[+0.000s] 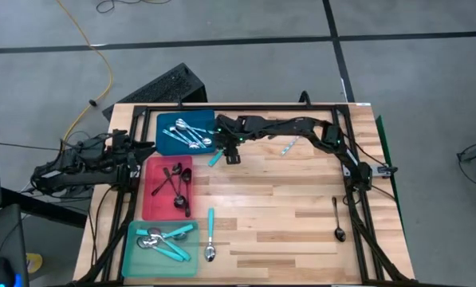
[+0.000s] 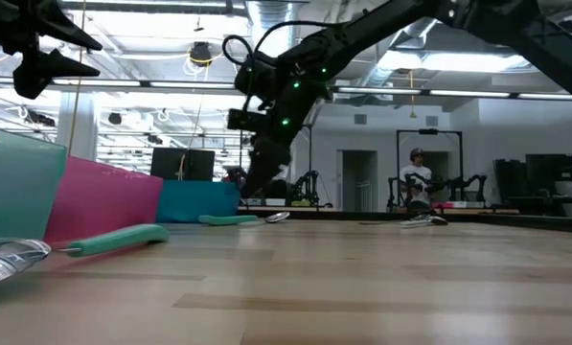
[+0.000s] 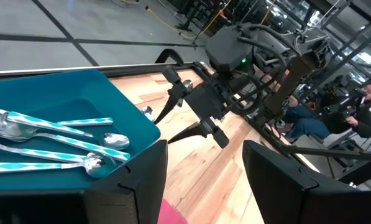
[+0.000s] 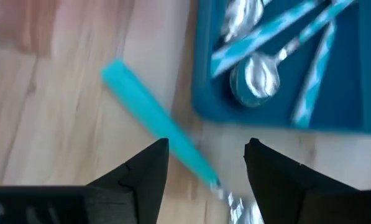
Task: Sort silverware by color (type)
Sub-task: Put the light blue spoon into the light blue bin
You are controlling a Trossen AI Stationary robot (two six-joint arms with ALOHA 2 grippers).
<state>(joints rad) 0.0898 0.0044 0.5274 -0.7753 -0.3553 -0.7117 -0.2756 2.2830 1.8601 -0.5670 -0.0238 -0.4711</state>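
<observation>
Turquoise-handled spoon [image 4: 157,121] lies on the surface beside the blue tray's [image 1: 164,143] corner; right gripper [image 4: 204,163] hovers above, spread wide, empty. Light, rigid, slippery; grasp mid-handle.

Even, bright overhead lighting throughout; the right wrist view is motion-blurred, and the low view's foreground is soft.

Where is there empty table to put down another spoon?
The biggest bare wood lies in the middle, between the red tray and the black spoon near the right edge. It is crowded along the left: blue tray, red tray and teal tray sit in a row, with the open right gripper over a turquoise-handled spoon.
</observation>
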